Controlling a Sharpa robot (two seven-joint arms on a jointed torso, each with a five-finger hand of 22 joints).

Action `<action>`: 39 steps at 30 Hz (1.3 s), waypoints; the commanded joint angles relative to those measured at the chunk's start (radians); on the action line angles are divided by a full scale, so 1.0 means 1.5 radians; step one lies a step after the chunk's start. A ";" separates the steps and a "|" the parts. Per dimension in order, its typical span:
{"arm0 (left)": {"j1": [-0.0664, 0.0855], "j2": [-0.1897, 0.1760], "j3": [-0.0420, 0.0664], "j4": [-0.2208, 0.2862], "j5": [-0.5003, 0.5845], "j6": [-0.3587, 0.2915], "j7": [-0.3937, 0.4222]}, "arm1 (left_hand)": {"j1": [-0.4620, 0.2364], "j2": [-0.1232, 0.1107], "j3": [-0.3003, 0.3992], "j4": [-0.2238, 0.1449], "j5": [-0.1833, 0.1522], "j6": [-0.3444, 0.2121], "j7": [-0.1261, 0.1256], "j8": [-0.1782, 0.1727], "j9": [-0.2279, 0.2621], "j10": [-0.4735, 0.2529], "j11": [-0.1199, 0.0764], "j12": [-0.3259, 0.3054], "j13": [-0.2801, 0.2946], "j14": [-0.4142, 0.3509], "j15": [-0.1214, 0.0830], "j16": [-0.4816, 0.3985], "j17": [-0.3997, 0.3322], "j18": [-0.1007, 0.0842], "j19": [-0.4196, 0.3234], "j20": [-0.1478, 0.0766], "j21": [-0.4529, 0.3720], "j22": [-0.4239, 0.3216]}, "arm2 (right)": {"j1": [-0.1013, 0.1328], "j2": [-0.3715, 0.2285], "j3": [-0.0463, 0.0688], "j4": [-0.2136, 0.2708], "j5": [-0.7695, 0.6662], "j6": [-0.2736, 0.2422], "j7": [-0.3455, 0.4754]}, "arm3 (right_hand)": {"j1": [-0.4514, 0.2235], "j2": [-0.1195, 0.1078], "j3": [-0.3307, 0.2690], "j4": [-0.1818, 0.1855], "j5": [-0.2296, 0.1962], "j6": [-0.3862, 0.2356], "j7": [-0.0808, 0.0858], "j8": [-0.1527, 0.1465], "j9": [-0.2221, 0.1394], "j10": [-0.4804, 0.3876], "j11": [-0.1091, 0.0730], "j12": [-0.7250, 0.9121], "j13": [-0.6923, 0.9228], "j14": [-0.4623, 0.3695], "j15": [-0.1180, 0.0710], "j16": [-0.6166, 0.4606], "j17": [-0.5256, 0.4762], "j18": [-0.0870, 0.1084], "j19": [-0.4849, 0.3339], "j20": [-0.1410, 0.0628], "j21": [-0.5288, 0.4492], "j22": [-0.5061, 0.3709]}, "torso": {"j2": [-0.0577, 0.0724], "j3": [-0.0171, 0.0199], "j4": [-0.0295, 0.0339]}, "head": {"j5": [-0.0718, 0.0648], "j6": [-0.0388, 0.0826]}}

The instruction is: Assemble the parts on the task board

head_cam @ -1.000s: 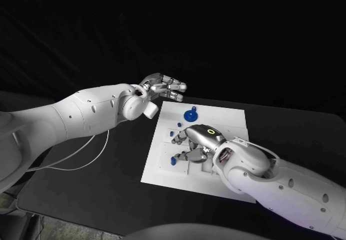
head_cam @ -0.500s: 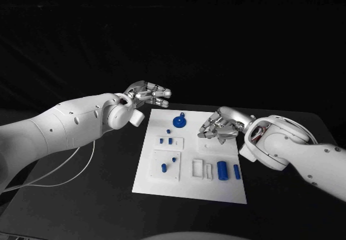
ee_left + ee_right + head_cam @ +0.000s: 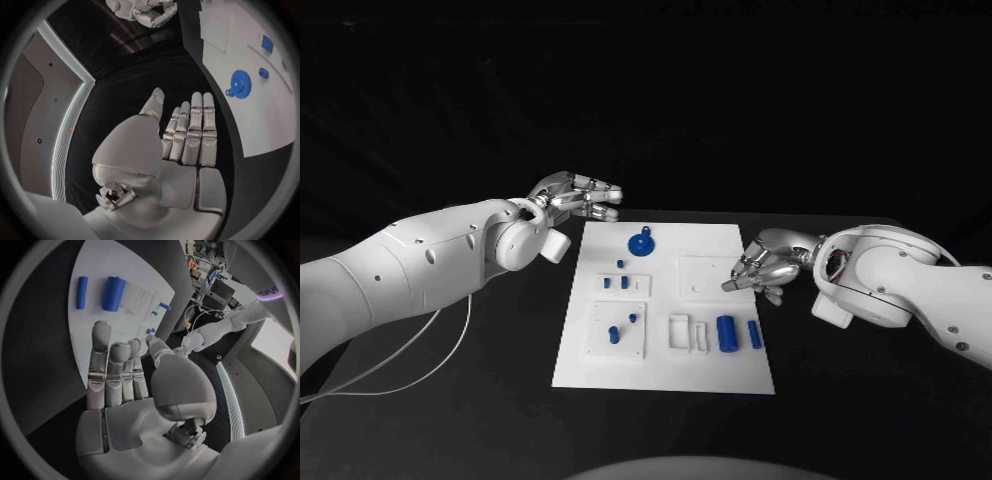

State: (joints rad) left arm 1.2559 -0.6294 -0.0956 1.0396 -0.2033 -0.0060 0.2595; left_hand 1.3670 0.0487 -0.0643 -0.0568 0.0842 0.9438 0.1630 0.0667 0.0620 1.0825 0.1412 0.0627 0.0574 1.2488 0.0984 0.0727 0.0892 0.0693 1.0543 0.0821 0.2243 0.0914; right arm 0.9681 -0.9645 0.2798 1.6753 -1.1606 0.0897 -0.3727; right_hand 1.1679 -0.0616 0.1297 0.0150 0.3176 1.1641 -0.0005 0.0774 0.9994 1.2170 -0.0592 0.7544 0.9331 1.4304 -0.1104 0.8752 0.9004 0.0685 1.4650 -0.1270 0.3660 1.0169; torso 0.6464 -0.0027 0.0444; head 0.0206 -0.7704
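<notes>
Both sets of fingers are partly curled and holding nothing: the left hand is hovering past the far left corner of the task board, the right hand at its right edge. Blue parts are sitting on the board, on the black tabletop.

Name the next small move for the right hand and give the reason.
Probably bring the right hand back over the task board toward the thick blue cylinder. The hand holds nothing, hovers at the board's right edge, and the cylinder lies loose nearby.
</notes>
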 commanded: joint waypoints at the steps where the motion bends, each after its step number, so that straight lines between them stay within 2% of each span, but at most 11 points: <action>1: -0.004 -0.005 0.000 0.008 0.004 -0.003 0.015 | -0.001 -0.004 -0.001 0.002 0.000 -0.003 0.000 -0.001 0.000 -0.004 -0.001 0.000 0.001 -0.001 -0.001 -0.001 0.001 -0.006 -0.005 0.000 0.002 -0.001 | -0.001 -0.008 -0.014 0.005 0.020 0.034 -0.074 | -0.001 -0.009 0.006 0.013 0.005 -0.002 -0.002 -0.008 0.038 -0.003 -0.002 -0.004 0.006 0.002 -0.002 -0.007 0.006 -0.003 0.020 -0.005 -0.003 0.003 | -0.011 -0.0024 -0.0028 | -0.005 -0.008; 6: -0.011 -0.022 0.000 0.027 0.005 -0.006 0.017 | -0.003 -0.005 -0.002 0.002 0.000 -0.001 0.000 -0.001 0.000 -0.004 -0.002 0.000 0.001 0.000 -0.001 -0.001 0.001 -0.006 -0.005 0.000 0.002 -0.001 | 0.000 -0.014 -0.039 0.010 0.019 0.058 -0.133 | -0.014 -0.013 0.030 0.030 -0.008 0.003 -0.005 -0.008 0.041 0.006 -0.004 0.007 0.021 0.009 -0.002 0.007 0.035 -0.005 0.023 -0.006 -0.007 0.006 | -0.016 -0.0040 -0.0044 | -0.011 -0.016; 7: -0.013 -0.025 0.000 0.032 0.005 -0.007 0.017 | -0.003 -0.005 -0.002 0.002 0.000 -0.001 0.000 -0.001 0.000 -0.004 -0.002 0.000 0.001 0.000 -0.001 -0.001 0.001 -0.006 -0.005 0.000 0.002 -0.001 | 0.000 -0.015 -0.044 0.012 0.020 0.059 -0.146 | -0.021 -0.027 0.054 0.033 -0.044 0.007 -0.006 -0.002 0.059 0.011 -0.005 0.022 0.035 0.009 -0.004 0.017 0.048 -0.004 0.023 -0.007 -0.005 0.009 | -0.017 -0.0042 -0.0041 | -0.013 -0.017; 8: -0.014 -0.028 0.000 0.035 0.005 -0.007 0.017 | -0.004 -0.005 -0.002 0.002 0.000 -0.003 0.000 -0.001 0.000 -0.005 -0.001 0.000 0.001 0.000 -0.001 -0.001 0.001 -0.006 -0.005 0.000 0.002 -0.001 | 0.000 -0.015 -0.047 0.012 0.020 0.059 -0.154 | -0.039 -0.053 0.124 0.034 -0.062 -0.001 -0.010 0.006 0.120 0.009 -0.004 0.035 0.048 0.007 -0.005 0.024 0.061 -0.005 0.022 -0.007 -0.005 0.012 | -0.019 -0.0048 -0.0038 | -0.013 -0.019; 9: -0.015 -0.032 0.000 0.039 0.005 -0.007 0.017 | -0.004 -0.005 -0.002 0.002 0.000 -0.003 0.000 -0.001 0.000 -0.005 -0.001 0.000 0.001 0.000 -0.001 -0.001 0.001 -0.006 -0.005 0.000 0.002 -0.001 | 0.000 -0.016 -0.051 0.014 0.022 0.059 -0.162 | -0.057 -0.080 0.181 0.041 -0.091 0.000 -0.007 0.000 0.151 0.010 -0.006 0.042 0.056 0.009 -0.007 0.032 0.075 -0.005 0.023 -0.008 -0.005 0.014 | -0.020 -0.0052 -0.0037 | -0.014 -0.021; 12: -0.019 -0.040 0.000 0.050 0.005 -0.008 0.017 | -0.005 -0.006 -0.002 0.001 0.000 -0.003 0.000 -0.001 0.000 -0.005 -0.001 0.000 0.001 0.000 -0.001 -0.001 0.001 -0.006 -0.005 0.000 0.003 -0.001 | -0.001 -0.015 -0.060 0.016 0.027 0.059 -0.177 | -0.081 -0.090 0.191 0.040 -0.091 -0.003 -0.007 -0.005 0.220 0.015 -0.006 0.075 0.083 0.011 -0.003 0.057 0.111 -0.003 0.024 -0.007 0.014 0.029 | -0.021 -0.0061 -0.0034 | -0.014 -0.026; 17: -0.022 -0.050 -0.002 0.063 0.006 -0.010 0.016 | -0.005 -0.006 -0.002 0.001 0.000 -0.003 0.000 -0.001 0.000 -0.005 -0.001 0.000 0.001 0.000 -0.001 -0.001 0.001 -0.006 -0.005 0.000 0.003 -0.001 | -0.001 -0.011 -0.077 0.019 0.031 0.058 -0.189 | -0.090 -0.097 0.177 0.046 -0.104 -0.021 -0.006 0.030 0.225 0.012 -0.004 0.096 0.096 0.015 -0.003 0.066 0.138 0.001 0.024 -0.005 0.028 0.047 | -0.021 -0.0073 -0.0031 | -0.013 -0.031; 19: -0.023 -0.052 -0.003 0.066 0.006 -0.010 0.016 | -0.005 -0.006 -0.002 0.001 0.000 -0.003 0.000 -0.001 0.000 -0.005 -0.001 0.000 0.001 0.000 -0.001 -0.001 0.001 -0.006 -0.005 0.000 0.003 -0.001 | -0.002 -0.008 -0.082 0.021 0.031 0.057 -0.192 | -0.097 -0.100 0.178 0.054 -0.116 -0.024 -0.005 0.031 0.224 0.011 -0.003 0.096 0.095 0.015 -0.002 0.068 0.143 0.002 0.025 -0.005 0.033 0.051 | -0.020 -0.0071 -0.0032 | -0.014 -0.033; 25: -0.024 -0.053 -0.004 0.068 0.006 -0.009 0.016 | -0.007 -0.007 -0.001 0.002 0.000 -0.005 0.000 -0.001 0.000 -0.006 -0.001 0.000 0.001 0.000 -0.001 -0.001 0.002 -0.006 -0.005 0.000 0.003 -0.001 | -0.007 0.003 -0.088 0.023 0.032 0.042 -0.199 | -0.131 -0.117 0.177 0.088 -0.179 -0.025 -0.001 0.025 0.223 0.007 0.000 0.090 0.090 0.016 -0.001 0.066 0.149 0.004 0.025 -0.004 0.045 0.063 | -0.018 -0.0061 -0.0030 | -0.014 -0.038; 32: -0.024 -0.055 -0.005 0.069 0.006 -0.008 0.015 | -0.009 -0.008 -0.001 0.003 0.000 -0.007 0.000 -0.001 0.000 -0.006 -0.001 0.000 0.001 0.000 -0.001 -0.001 0.002 -0.006 -0.005 0.000 0.003 -0.001 | -0.009 0.015 -0.091 0.026 0.015 0.015 -0.204 | -0.145 -0.126 0.118 0.181 -0.179 -0.040 0.005 0.002 0.222 0.005 0.003 0.091 0.093 0.018 0.000 0.073 0.160 0.005 0.026 -0.004 0.057 0.074 | -0.018 -0.0054 -0.0034 | -0.011 -0.043; 39: -0.024 -0.054 -0.005 0.070 0.006 -0.005 0.013 | -0.012 -0.008 -0.001 0.004 0.000 -0.008 0.000 -0.001 0.000 -0.007 -0.001 0.000 0.001 0.000 -0.001 -0.001 0.002 -0.006 -0.005 0.000 0.003 -0.002 | -0.011 0.021 -0.094 0.030 -0.013 0.018 -0.215 | -0.146 -0.125 0.116 0.183 -0.179 -0.055 0.009 -0.004 0.223 0.021 0.006 0.147 0.139 0.022 0.003 0.101 0.192 0.009 0.028 -0.001 0.104 0.111 | -0.018 -0.0061 -0.0036 | -0.011 -0.046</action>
State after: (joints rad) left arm 1.2212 -0.7129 -0.1041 1.1415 -0.2017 -0.0161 0.2691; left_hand 1.3577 0.0394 -0.0644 -0.0566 0.0842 0.9341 0.1642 0.0667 0.0619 1.0799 0.1386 0.0627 0.0574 1.2488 0.0984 0.0727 0.0907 0.0692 1.0543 0.0821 0.2242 0.0899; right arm 0.9530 -0.9350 0.1396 1.7181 -1.1396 0.1198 -0.6766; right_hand 0.9451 -0.2477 0.3027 0.2848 0.0504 1.0875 0.0128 0.0742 1.3079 1.2440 -0.0501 0.9704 1.1380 1.4562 -0.1071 1.0208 1.1870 0.0685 1.4649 -0.1339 0.5179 1.1806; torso 0.6196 -0.0113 0.0393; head 0.0037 -0.8377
